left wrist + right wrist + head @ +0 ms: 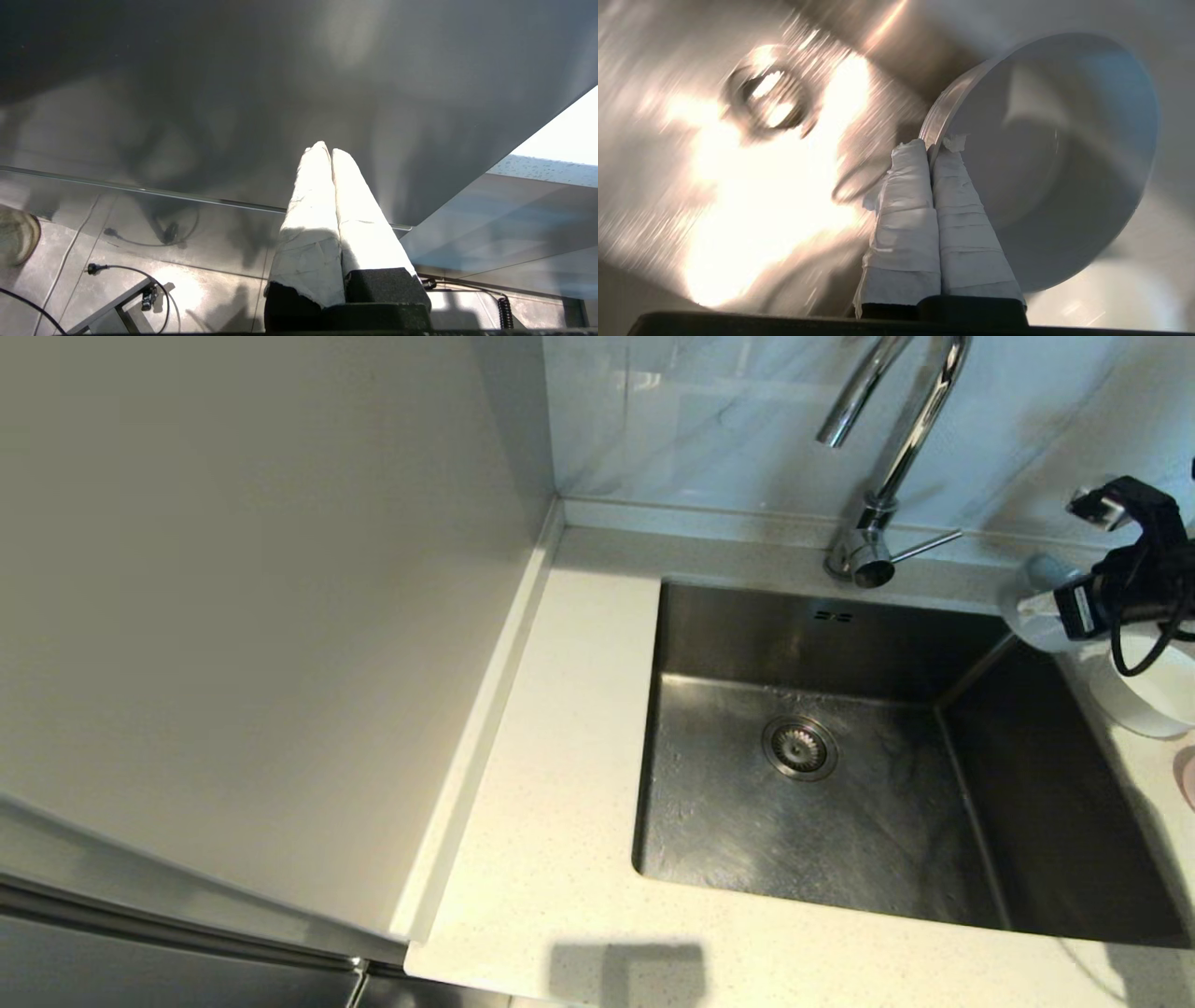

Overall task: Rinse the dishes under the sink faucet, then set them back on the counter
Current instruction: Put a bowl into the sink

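My right gripper (1032, 607) is shut on the rim of the light grey bowl (1038, 574), which it holds tilted above the sink's (747, 831) back right corner. In the right wrist view the taped fingertips (909, 154) pinch that bowl's (1055, 154) edge, with the drain strainer (766, 98) blurred beyond. The white bowl (1158, 705) stands on the counter (560, 756) to the right of the sink, and a sliver of the pale pink bowl (1187, 775) shows at the frame edge. The chrome faucet (896, 457) arches over the sink's back. My left gripper (327, 150) is shut and empty, parked low, outside the head view.
The faucet's thin lever (926, 545) points right, toward the held bowl. The drain strainer (800, 747) sits in the middle of the wet basin. A tall pale cabinet side (261, 616) walls off the counter on the left. The marbled wall panel (709, 420) rises behind.
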Controlling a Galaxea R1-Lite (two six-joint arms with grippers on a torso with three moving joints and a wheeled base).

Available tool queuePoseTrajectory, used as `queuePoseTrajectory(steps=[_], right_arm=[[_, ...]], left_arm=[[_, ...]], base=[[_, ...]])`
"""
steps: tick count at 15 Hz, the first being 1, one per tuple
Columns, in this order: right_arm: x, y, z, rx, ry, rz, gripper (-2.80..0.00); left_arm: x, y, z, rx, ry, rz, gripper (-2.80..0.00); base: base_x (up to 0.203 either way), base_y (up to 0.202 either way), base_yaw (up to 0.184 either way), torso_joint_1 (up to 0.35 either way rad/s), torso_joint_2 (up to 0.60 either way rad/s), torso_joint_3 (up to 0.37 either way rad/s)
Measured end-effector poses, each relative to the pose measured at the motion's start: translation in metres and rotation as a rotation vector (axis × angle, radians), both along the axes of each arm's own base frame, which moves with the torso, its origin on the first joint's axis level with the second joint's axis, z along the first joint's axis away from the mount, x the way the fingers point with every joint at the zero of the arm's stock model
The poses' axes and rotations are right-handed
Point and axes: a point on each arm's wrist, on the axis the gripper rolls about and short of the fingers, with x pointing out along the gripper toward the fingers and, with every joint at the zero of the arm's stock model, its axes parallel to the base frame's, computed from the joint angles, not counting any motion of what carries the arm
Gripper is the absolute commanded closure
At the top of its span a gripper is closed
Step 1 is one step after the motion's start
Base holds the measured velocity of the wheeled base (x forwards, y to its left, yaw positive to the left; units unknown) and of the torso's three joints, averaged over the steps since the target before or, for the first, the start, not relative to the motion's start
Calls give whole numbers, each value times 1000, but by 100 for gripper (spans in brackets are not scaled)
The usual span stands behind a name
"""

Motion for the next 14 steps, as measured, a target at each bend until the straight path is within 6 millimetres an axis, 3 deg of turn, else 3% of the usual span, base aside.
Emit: queuePoseTrajectory(steps=[4, 8, 11, 14], right_arm=[[-23, 21, -28, -40, 147, 108, 0], [-32, 36, -75, -81, 238, 204, 0], [-23, 40, -117, -154, 182, 251, 0], [-1, 41, -152, -243, 61, 283, 0]], left_arm=[[0, 0, 0, 0, 0, 0, 0], [0, 0, 0, 0, 0, 0, 0], [0, 0, 0, 0, 0, 0, 0], [0, 0, 0, 0, -1, 0, 0]], base=[[0, 0, 0, 0, 0, 0], [0, 0, 0, 0, 0, 0], [0, 0, 0, 0, 0, 0], [0, 0, 0, 0, 0, 0]])
